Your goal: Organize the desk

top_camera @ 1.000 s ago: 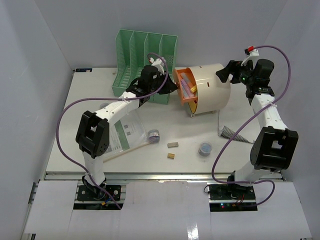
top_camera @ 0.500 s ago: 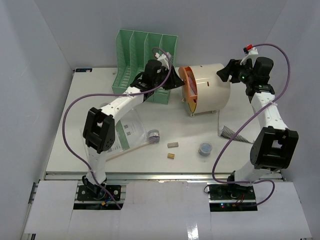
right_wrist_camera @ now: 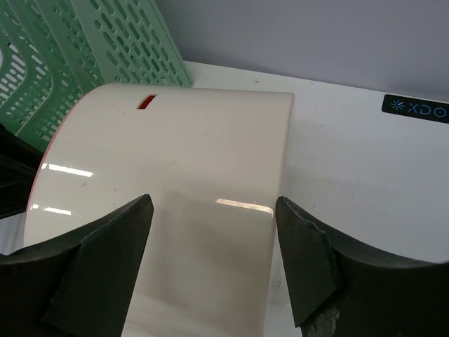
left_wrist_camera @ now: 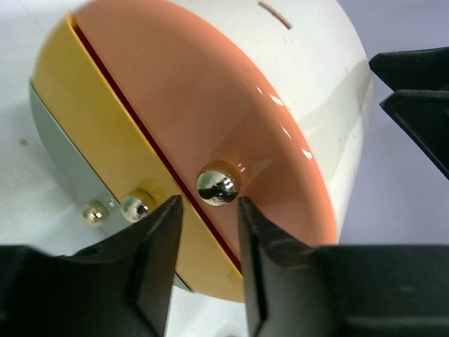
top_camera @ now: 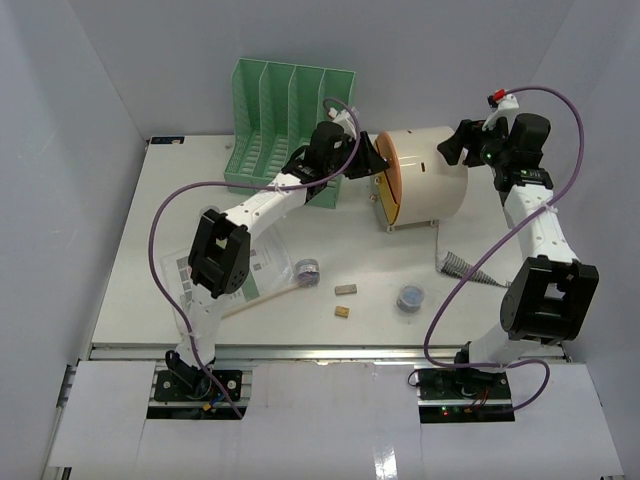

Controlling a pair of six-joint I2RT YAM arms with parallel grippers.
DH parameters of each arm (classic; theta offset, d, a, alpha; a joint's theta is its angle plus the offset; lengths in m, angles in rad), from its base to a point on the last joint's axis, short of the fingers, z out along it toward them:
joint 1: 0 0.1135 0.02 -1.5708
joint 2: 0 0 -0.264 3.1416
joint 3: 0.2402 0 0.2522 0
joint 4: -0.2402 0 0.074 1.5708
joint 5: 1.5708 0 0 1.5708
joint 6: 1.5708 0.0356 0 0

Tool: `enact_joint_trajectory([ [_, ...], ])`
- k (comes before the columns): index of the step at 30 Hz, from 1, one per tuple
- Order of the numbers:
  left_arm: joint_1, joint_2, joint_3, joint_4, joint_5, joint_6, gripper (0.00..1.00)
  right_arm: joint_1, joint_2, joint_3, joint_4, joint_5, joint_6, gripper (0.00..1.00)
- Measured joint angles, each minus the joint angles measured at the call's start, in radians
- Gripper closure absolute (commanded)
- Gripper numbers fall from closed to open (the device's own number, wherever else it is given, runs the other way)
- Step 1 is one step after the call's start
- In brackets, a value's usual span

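The white desk (top_camera: 150,220) carries a cream cylindrical drawer box (top_camera: 430,175) lying on its side at the back. Its orange drawer front (left_wrist_camera: 210,105) sits flush and shut, above a yellow drawer (left_wrist_camera: 105,140) and a grey one (left_wrist_camera: 56,140). My left gripper (top_camera: 372,160) (left_wrist_camera: 210,203) is open at that front. Its fingertips (left_wrist_camera: 172,210) flank the orange drawer's silver knob (left_wrist_camera: 217,184) without pinching it. My right gripper (top_camera: 452,148) (right_wrist_camera: 214,203) is open wide, hovering over the box's rear end (right_wrist_camera: 210,175).
A green slotted file rack (top_camera: 290,120) (right_wrist_camera: 84,49) stands left of the box. In front lie a clear sleeve with paper (top_camera: 250,262), a wooden stick (top_camera: 262,297), a tape roll (top_camera: 308,269), two small blocks (top_camera: 346,289) (top_camera: 342,312), a dark round item (top_camera: 409,298) and a striped cone (top_camera: 462,264).
The left arm moved right and pushed the orange drawer shut, hiding its contents. The box shifted slightly right. The left jaws have spread apart off the knob.
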Motion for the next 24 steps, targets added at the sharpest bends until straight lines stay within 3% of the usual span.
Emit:
enact_joint_trajectory([
  [6,-0.020,-0.125,-0.206,0.098,-0.048,0.078,0.24,0.020,-0.145,-0.063,-0.032,-0.026,-0.083,0.16],
  [9,-0.024,-0.228,-0.322,0.143,-0.050,0.126,0.20,0.024,-0.254,-0.092,-0.031,-0.030,-0.124,0.14],
  [17,0.031,-0.365,-0.517,0.317,0.063,0.197,0.23,-0.022,-0.506,-0.255,-0.022,-0.118,-0.230,0.06],
  [24,0.052,-0.214,-0.450,0.358,0.210,0.340,0.26,-0.078,-0.642,-0.524,-0.070,-0.481,-0.360,0.10],
])
